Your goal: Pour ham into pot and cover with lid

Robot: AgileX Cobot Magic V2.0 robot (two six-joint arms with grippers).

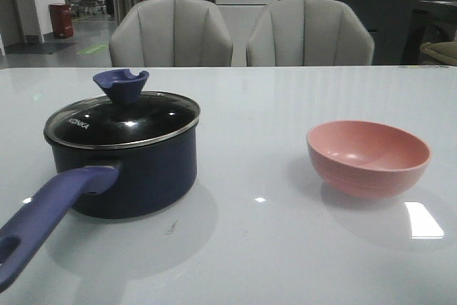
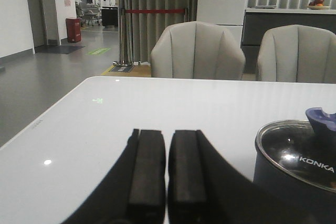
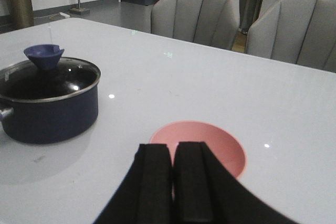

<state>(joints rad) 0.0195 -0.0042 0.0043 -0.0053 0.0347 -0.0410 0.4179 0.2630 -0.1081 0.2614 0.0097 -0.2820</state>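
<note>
Glass lid (image 1: 123,121) sits on the pot (image 1: 121,173) at the desk's (image 1: 257,248) left; ham is unseen, and the pink bowl (image 1: 368,156) looks empty. Both sets of fingers (image 2: 168,174) (image 3: 174,182) are pressed together, holding nothing. Risk: a careless knock could slide the lid off. It reads "KONKA".

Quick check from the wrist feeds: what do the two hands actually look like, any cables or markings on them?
Both the left hand and right hand show two flat, rectangular matte-black fingers on flaring black bases. No cables or markings visible. The front view shows neither arm.
</note>
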